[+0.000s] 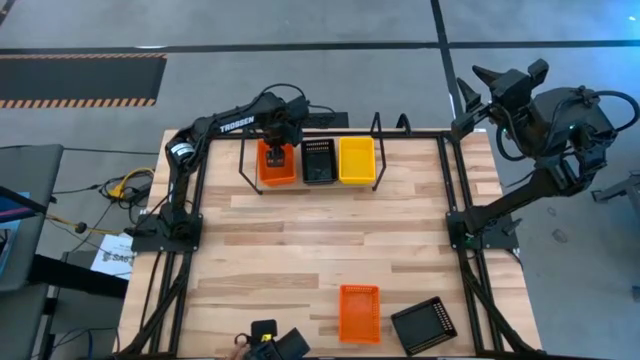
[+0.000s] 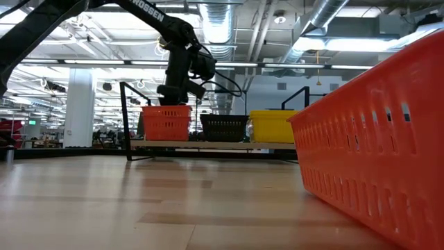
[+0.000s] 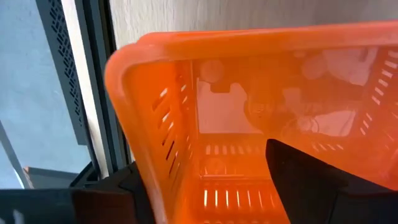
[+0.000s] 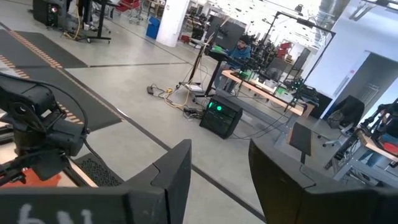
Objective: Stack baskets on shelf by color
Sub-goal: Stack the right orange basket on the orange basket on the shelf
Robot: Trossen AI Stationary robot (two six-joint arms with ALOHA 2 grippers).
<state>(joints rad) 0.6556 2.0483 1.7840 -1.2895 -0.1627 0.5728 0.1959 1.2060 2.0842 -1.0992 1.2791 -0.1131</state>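
Note:
On the shelf [image 2: 208,144] at the table's far edge stand an orange basket [image 1: 278,165], a black one [image 1: 318,161] and a yellow one [image 1: 356,160] side by side. In the low view the orange one [image 2: 166,122] rises higher than its neighbours. My left gripper [image 1: 277,152] points down over it, open, with one finger [image 3: 305,180] inside and the other [image 3: 118,186] outside its wall. Another orange basket [image 1: 359,312] and a black one [image 1: 424,325] lie near the front edge. My right gripper [image 4: 217,180] is open, held high beyond the table's far right corner. My left gripper straddles the orange basket's wall [image 3: 155,143] near a corner, from above. The inner finger stands well clear of the wall. Whether the outer finger touches the wall, I cannot tell. The basket rests on the shelf.
A black metal frame [image 1: 455,180] edges the wooden tabletop. A black device [image 1: 272,342] lies at the near edge. The broad middle of the table [image 1: 330,240] is bare wood. In the low view the near orange basket [image 2: 374,153] fills the right side.

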